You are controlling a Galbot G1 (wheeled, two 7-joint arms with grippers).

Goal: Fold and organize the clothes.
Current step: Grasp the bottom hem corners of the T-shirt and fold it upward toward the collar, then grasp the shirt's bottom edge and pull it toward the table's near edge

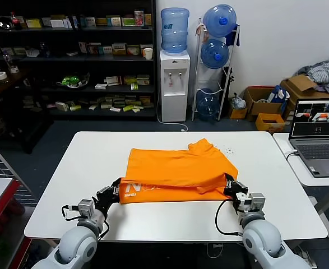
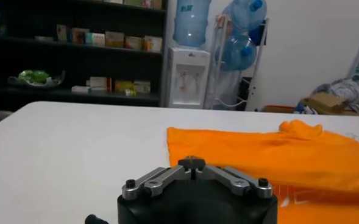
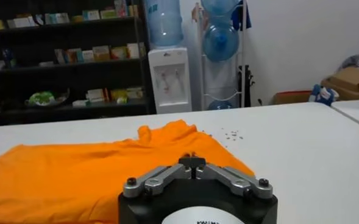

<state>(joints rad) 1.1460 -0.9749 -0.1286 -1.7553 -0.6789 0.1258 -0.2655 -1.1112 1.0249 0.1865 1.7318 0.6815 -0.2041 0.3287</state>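
I see my left gripper (image 1: pixel 115 190) and right gripper (image 1: pixel 230 185) touching the folded orange T-shirt's (image 1: pixel 178 168) near corners on the white table (image 1: pixel 74 168); both grippers are shut.

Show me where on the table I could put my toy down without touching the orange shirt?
The white table is bare left of the orange T-shirt and right of it, toward the laptop. The far strip toward the water dispenser is free too. The near edge is crowded: the left hand and right hand are at the shirt's corners.
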